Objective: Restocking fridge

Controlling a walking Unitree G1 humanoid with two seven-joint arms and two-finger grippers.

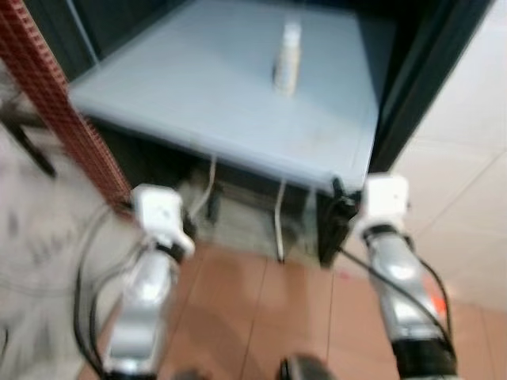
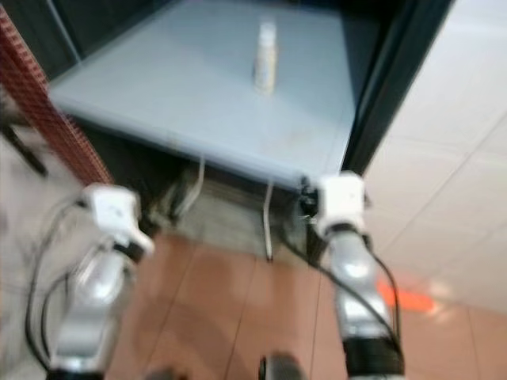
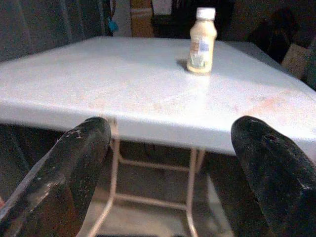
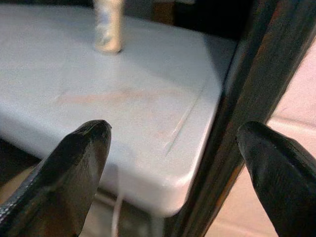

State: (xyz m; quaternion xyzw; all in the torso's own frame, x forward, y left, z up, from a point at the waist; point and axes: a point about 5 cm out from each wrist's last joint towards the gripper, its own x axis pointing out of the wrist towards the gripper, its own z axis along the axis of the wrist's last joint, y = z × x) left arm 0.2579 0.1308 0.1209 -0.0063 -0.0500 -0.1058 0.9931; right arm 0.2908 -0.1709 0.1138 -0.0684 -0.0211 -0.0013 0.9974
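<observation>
A red tiled pillar ran down the far left, beside a pale blue-grey table (image 1: pixel 198 87) that stood before the robot. Near it, the left gripper (image 3: pixel 168 163) hung below the table's near edge, over reddish-brown floor tiles (image 1: pixel 269 309), its two black fingers spread wide and holding nothing. Thin white table legs (image 3: pixel 116 168) showed under the top between those fingers. Toward the far middle of the table, a small bottle (image 1: pixel 287 57) with a white cap and a beige body stood upright, alone and well apart from both grippers. Further right, the right gripper (image 4: pixel 173 168) hovered by the table's near right corner, its fingers likewise parted and empty. A dark upright frame (image 1: pixel 420 79) rose just beside that corner, with pale wall tiles (image 1: pixel 467 158) beyond it. The head views were blurred.
</observation>
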